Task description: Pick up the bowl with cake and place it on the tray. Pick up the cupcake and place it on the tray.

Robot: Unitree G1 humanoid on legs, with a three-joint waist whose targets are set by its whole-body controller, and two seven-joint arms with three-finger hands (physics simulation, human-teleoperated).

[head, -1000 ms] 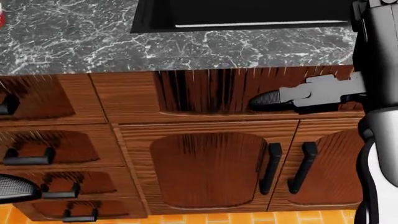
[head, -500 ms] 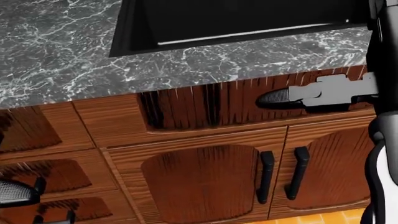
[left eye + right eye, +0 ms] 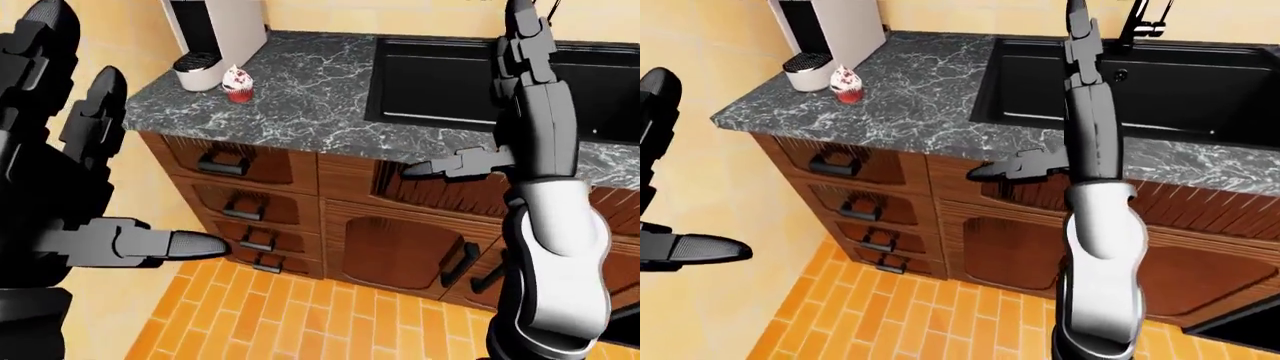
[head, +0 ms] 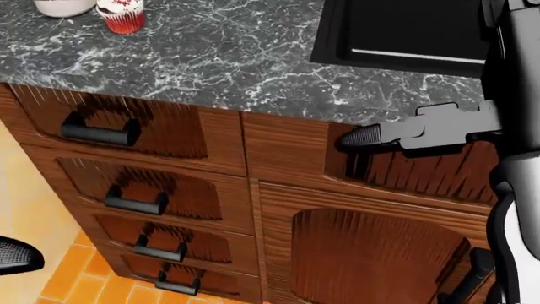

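Left hand [image 3: 60, 172] hangs low at the left edge of the left-eye view, fingers [image 3: 185, 244] spread and splayed, gripping nothing, out over the orange floor [image 3: 300, 315] and well short of the table [image 3: 330, 90]. Right hand [image 3: 520, 45] sits high at the right of that view, fingers straight & extended, also empty, raised short of the black sink [image 3: 450, 82]; one finger [image 4: 371, 135] juts left across the cabinet face under the table edge in the head view.

Cupcake [image 3: 238, 84] stands upright on the table toward its far-left corner, just beside a white cup [image 3: 197, 71] at the foot of a white machine [image 3: 215, 26]. From both hands it lies up & away; from the right hand it's well to the left. Left hand looks the nearer side-wise, so I'd judge it the likelier reach, tho both are well apart from it.

Bowl w/ cake and tray: not visible in any view
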